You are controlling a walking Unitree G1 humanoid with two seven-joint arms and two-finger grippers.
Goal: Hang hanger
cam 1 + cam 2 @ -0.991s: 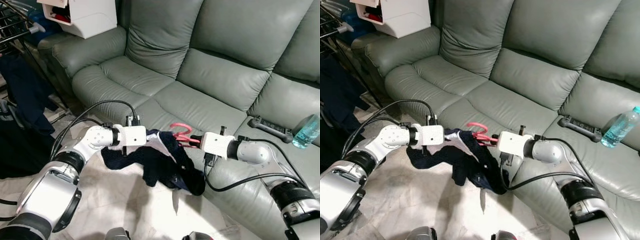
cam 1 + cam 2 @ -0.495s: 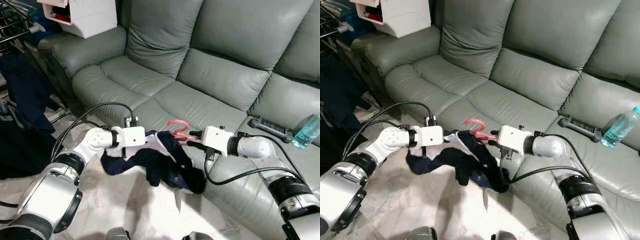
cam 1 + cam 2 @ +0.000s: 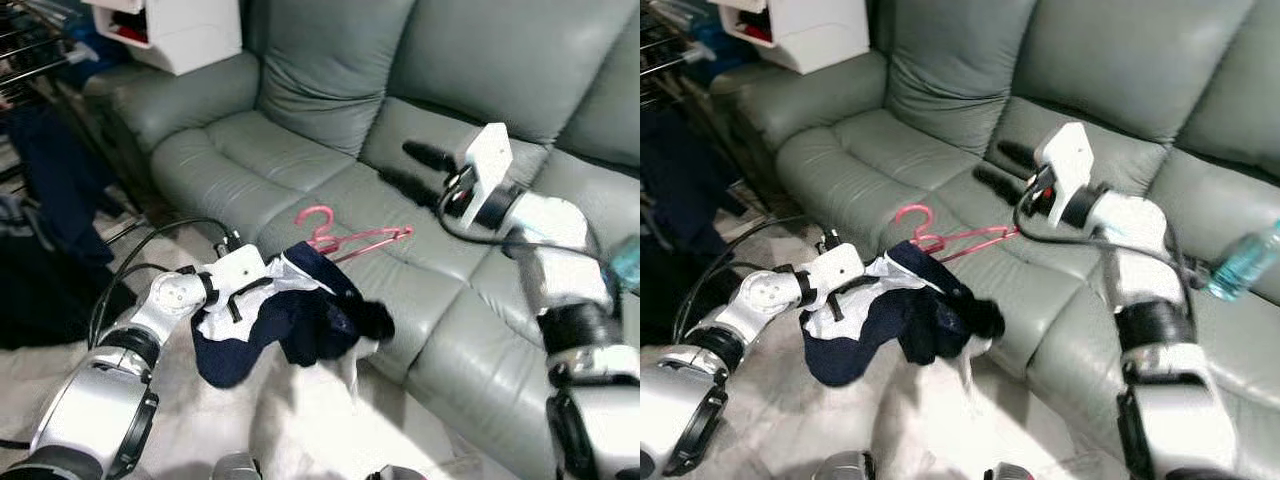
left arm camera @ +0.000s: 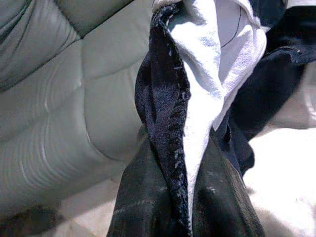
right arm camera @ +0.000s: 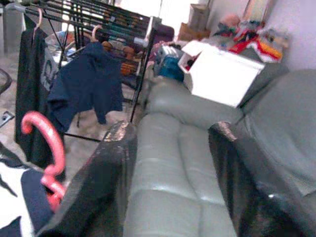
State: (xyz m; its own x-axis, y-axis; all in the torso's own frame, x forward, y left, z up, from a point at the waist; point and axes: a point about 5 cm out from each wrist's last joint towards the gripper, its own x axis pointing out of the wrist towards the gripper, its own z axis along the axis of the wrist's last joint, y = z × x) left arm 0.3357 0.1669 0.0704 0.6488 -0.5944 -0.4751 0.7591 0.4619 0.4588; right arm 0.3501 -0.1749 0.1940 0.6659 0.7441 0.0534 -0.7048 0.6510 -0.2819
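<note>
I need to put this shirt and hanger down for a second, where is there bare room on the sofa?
The sofa's left seat cushion, between the armrest and the pink hanger, is bare. The front edge is crowded by the dark garment in the left gripper.

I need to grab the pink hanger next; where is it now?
In the left eye view, the pink hanger sits mid-frame, poking from the dark garment by the sofa.
</note>
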